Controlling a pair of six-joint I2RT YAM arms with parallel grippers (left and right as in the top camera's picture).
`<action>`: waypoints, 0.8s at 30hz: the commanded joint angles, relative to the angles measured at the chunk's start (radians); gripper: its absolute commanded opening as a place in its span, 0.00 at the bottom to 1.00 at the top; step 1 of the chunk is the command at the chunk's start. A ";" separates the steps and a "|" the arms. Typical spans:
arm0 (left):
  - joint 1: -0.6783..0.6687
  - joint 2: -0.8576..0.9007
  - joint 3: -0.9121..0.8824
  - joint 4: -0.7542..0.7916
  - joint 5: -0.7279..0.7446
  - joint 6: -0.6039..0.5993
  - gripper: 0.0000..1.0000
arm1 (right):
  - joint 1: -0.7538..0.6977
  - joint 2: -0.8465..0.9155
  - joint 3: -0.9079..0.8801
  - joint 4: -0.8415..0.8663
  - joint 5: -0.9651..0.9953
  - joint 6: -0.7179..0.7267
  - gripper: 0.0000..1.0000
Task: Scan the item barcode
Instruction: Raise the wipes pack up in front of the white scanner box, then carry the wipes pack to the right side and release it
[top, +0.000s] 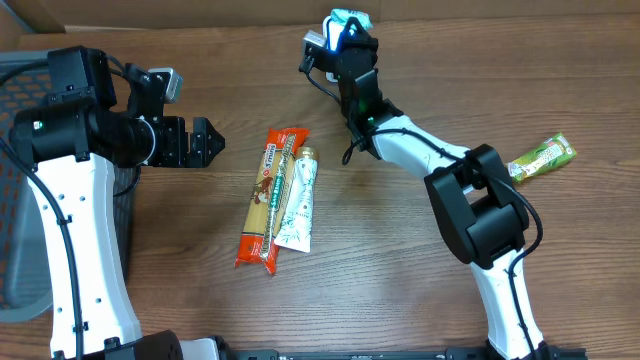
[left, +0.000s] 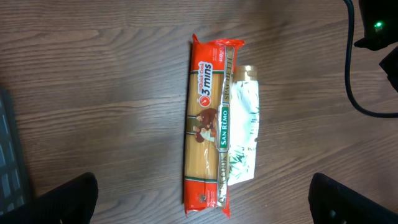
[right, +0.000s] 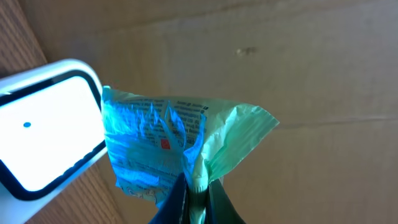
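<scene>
My right gripper (right: 198, 202) is shut on the edge of a light green plastic packet (right: 180, 146), holding it up at the table's far edge. The packet (top: 350, 20) glows blue where it faces the white scanner (right: 43, 134) close to its left. The scanner (top: 316, 42) shows only partly beside the gripper (top: 345, 40) in the overhead view. My left gripper (top: 212, 140) stands wide open over the table at the left, nothing between its fingers (left: 68, 198), short of a red spaghetti pack (left: 208, 121) and a white-green pouch (left: 244, 134).
A spaghetti pack (top: 268, 200) and a pouch (top: 298, 205) lie side by side mid-table. A green-yellow packet (top: 542, 157) lies at the right. A dark mesh basket (top: 20, 180) stands at the left edge. A brown cardboard wall (right: 280, 74) rises behind the table.
</scene>
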 joint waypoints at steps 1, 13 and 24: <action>-0.005 0.001 0.013 0.001 0.010 0.022 1.00 | -0.011 0.001 0.022 0.016 -0.001 0.019 0.04; -0.005 0.001 0.013 0.001 0.010 0.022 0.99 | 0.038 -0.069 0.022 0.051 0.105 0.032 0.04; -0.005 0.001 0.013 0.001 0.010 0.022 1.00 | 0.108 -0.464 0.022 -0.628 0.116 0.547 0.04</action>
